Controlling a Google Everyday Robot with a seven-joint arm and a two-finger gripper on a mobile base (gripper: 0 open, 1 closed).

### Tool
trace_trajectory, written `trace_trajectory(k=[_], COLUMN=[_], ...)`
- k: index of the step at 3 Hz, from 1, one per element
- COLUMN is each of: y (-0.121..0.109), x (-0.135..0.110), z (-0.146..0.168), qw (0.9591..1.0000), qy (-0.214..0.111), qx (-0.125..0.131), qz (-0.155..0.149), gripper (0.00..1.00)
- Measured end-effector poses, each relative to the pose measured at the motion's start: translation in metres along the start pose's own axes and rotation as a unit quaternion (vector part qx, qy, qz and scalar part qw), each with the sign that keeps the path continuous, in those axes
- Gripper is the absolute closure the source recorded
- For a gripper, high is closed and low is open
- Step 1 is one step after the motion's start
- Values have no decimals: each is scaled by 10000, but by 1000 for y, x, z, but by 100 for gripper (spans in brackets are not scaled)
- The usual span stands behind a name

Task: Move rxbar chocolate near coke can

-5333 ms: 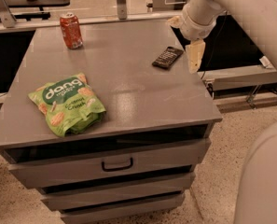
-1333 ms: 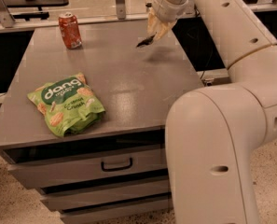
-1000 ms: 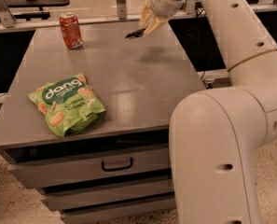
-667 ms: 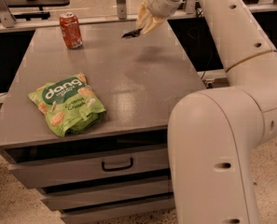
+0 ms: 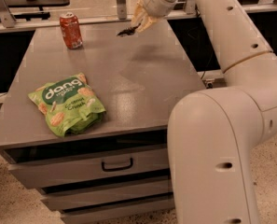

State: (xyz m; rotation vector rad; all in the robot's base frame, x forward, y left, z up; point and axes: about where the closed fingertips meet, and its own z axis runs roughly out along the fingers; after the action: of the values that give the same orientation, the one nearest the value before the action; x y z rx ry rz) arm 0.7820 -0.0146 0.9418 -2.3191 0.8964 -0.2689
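Arm: rises from the lower right and reaches over the table's right side to its far edge.
Table: grey top, with drawers below and a dark handle.
Chip bag: green, lying flat near the front left, well apart from the other things.
Gripper: above the far edge, right of centre, its fingers pinched narrowly on one end of the bar.
Coke can: upright near the far left corner.
Rxbar chocolate: dark, pointing left from the fingertips, off the surface, with bare tabletop between it and the can.
Change: earlier the bar lay on the table's right side; now it is carried, slightly nearer the can than a moment ago.
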Motion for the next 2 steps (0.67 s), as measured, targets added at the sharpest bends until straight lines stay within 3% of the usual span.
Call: trace_trajectory(k=[1, 2], y=[-36, -58], x=[-21, -47], z=[27, 57], qw=[9980, 9934], qy=[-186, -465], qx=[385, 593], qz=[-472, -867], gripper=[100, 100])
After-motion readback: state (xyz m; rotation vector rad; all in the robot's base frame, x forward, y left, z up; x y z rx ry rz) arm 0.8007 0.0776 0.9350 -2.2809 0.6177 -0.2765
